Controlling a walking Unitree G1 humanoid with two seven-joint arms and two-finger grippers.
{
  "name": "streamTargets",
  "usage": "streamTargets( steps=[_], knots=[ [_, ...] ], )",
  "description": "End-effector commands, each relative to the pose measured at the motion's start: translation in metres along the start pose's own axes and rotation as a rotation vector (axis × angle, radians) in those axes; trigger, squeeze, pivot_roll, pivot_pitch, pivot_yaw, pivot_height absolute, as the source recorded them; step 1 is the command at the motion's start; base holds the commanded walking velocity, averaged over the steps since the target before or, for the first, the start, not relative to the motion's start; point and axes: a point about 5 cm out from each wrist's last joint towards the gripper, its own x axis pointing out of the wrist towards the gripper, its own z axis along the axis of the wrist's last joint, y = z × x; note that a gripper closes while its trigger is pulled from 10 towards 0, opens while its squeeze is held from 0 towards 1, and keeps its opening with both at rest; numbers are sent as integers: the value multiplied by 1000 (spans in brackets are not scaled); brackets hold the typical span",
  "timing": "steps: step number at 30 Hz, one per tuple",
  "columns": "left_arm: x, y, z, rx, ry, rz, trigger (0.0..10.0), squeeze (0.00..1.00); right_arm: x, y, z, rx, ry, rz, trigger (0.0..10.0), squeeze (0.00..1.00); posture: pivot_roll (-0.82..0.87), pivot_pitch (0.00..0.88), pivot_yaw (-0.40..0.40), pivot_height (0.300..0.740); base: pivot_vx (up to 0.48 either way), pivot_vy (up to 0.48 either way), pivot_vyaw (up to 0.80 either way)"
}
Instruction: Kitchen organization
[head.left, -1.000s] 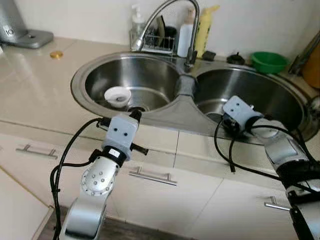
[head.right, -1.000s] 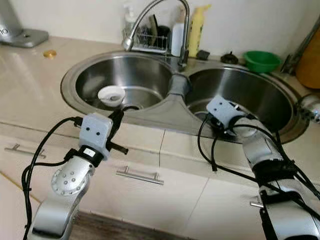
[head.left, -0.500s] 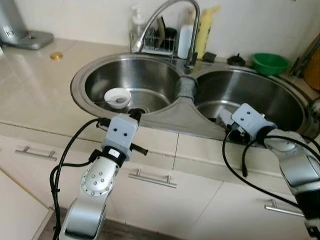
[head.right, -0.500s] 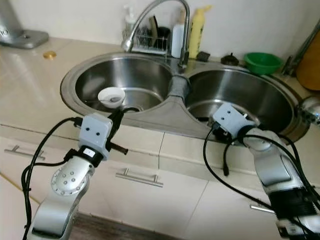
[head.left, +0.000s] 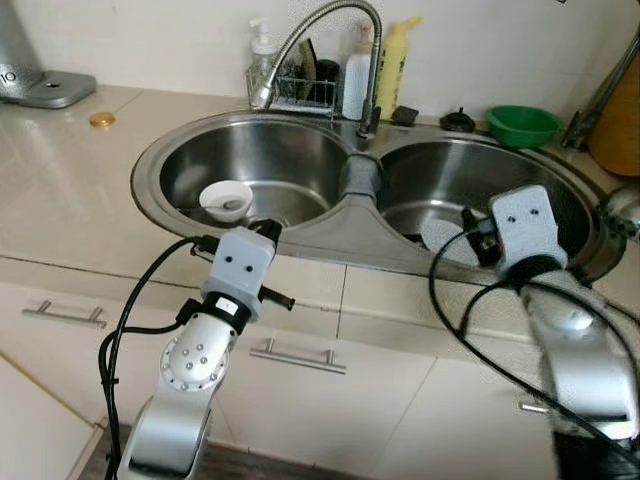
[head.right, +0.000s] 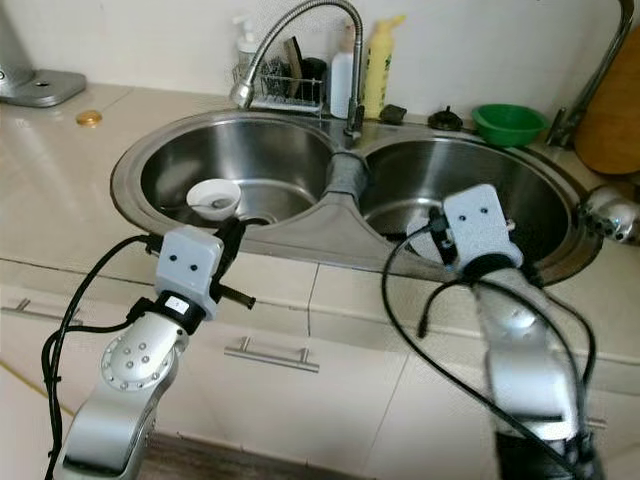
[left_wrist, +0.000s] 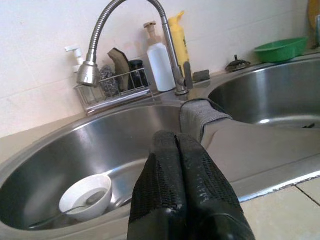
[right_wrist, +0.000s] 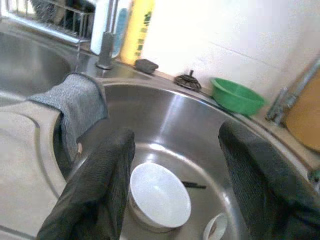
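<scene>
The right gripper (right_wrist: 175, 200) is held wide open over the right sink (right_wrist: 210, 125). A white bowl (right_wrist: 159, 196) is seen just below and between its fingers (right_wrist: 95, 195), lying on the sink floor. A small white thing, maybe a cup (right_wrist: 216, 228), lies just beside the bowl. The bowl is likely light, hard and slippery when wet, and it could be broken if dropped. Its rim should be pinched. The left gripper (left_wrist: 181, 165) is clenched on nothing, near the front edge of the left sink (left_wrist: 45, 165), where another bowl with a spoon (left_wrist: 86, 197) is lying below it.
</scene>
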Motion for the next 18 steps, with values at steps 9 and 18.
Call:
streamTargets(
  steps=[9, 18],
  knots=[
    [3, 2, 0, -16, -1, 3, 10000, 0, -32, 1, 3, 31, -53, -141, 10000, 0, 100, 0, -46, 740, 0, 67, 0],
    [5, 1, 0, -18, -7, -6, 10000, 0, -39, 3, -1, 10, -48, -172, 10000, 0, 93, 0, -43, 740, 0, 409, 0]
  ],
)
